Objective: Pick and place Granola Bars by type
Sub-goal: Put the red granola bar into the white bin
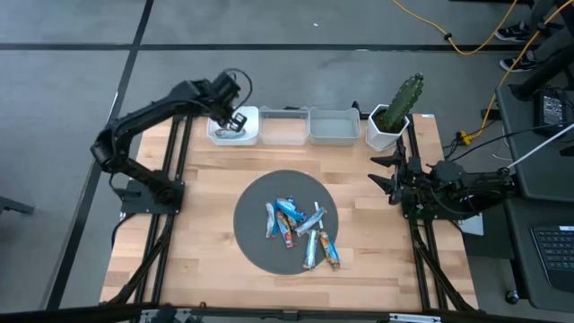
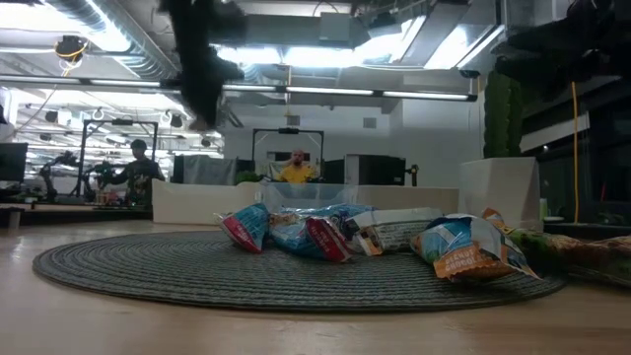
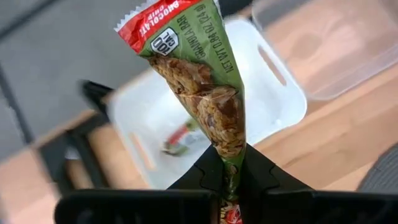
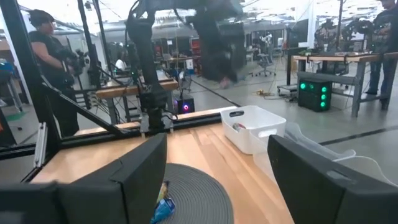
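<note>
Several wrapped granola bars point(image 1: 300, 231), blue, silver and orange, lie in a loose pile on the round grey mat point(image 1: 256, 242); they also show in the low view point(image 2: 315, 232). My left gripper point(image 1: 235, 119) hangs over the leftmost white bin point(image 1: 215, 133) at the table's far edge, shut on a green-and-red chocolate-chip bar point(image 3: 199, 81). Another green-and-red bar point(image 3: 180, 138) lies on the floor of that bin point(image 3: 273, 106). My right gripper point(image 1: 387, 175) waits open and empty at the table's right side, its fingers point(image 4: 137, 174) pointing toward the mat. My left gripper pinches the green-and-red bar by one end point(image 3: 230, 171) between its two fingers. The rest of the bar sticks out past the fingertips, its red crimped end point(image 3: 155, 22) farthest from them. The bar is lifted clear, above the white bin.
Two clear bins point(image 1: 284, 126) point(image 1: 334, 126) stand to the right of the white one along the far edge. A cactus in a white pot point(image 1: 395, 117) stands at the far right corner. Bare wood lies between the mat and the bins. People show in the room behind.
</note>
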`<state>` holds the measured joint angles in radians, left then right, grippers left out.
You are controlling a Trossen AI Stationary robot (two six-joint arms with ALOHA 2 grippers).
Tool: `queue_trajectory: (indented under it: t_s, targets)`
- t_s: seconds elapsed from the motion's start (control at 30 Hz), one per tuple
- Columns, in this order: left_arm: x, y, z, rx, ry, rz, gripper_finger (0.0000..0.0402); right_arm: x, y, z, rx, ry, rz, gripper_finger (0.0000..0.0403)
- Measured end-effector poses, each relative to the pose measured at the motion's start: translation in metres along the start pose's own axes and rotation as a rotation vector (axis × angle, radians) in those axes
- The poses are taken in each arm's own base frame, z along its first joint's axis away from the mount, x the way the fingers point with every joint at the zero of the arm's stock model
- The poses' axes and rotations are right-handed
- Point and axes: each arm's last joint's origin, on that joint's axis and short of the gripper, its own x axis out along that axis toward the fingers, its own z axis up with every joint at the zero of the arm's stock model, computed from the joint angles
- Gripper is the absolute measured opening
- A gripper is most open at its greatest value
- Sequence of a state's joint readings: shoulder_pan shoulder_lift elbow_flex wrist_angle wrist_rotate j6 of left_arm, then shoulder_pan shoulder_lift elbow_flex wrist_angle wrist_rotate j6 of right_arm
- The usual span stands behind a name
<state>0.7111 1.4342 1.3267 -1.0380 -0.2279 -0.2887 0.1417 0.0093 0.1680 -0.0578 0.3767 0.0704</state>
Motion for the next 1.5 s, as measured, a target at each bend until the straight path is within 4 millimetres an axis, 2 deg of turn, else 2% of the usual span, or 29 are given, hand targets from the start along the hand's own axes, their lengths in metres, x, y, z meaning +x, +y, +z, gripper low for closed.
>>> queue_trajectory:
  t_s: [0.17,0.37,0.67,0.77,0.93,1.03,1.13,1.27,1.37,1.5]
  targets:
    - [0.038,0.004,-0.016,-0.04,0.035,-0.031,0.0013,0.0,0.0,0.0,0.0,0.0,0.0,0.028]
    - [0.046,0.009,-0.02,-0.059,0.048,-0.026,0.0029,0.0,-0.001,0.0,0.032,-0.003,-0.034,0.028]
    - [0.046,0.009,-0.02,-0.014,0.059,-0.06,0.0149,0.0,-0.001,0.0,0.031,-0.003,-0.036,0.028]
    - [0.039,0.008,-0.015,-0.025,0.045,-0.087,0.0185,0.0,-0.001,0.0,0.03,-0.003,-0.036,0.028]
    - [0.003,-0.007,0.004,-0.037,-0.048,-0.313,0.0209,0.0,-0.001,0.0,0.03,-0.003,-0.036,0.028]
    - [-0.028,-0.026,0.011,-0.005,-0.151,-0.465,0.0204,0.0,-0.001,0.0,0.025,-0.004,-0.047,0.028]
    - [-0.065,-0.05,0.009,0.029,-0.253,-0.593,0.0196,0.0,-0.001,0.0,0.009,-0.003,-0.048,0.028]
    - [-0.115,-0.078,-0.01,0.106,-0.343,-0.741,0.0184,0.0,-0.001,0.0,0.0,-0.003,-0.048,0.028]
    - [-0.149,-0.092,-0.034,0.152,-0.378,-0.826,0.0175,0.0,-0.001,0.0,-0.001,-0.003,-0.048,0.028]
    - [-0.175,-0.105,-0.066,0.126,-0.365,-0.882,0.0166,0.0,0.0,0.0,-0.005,0.0,-0.009,0.028]
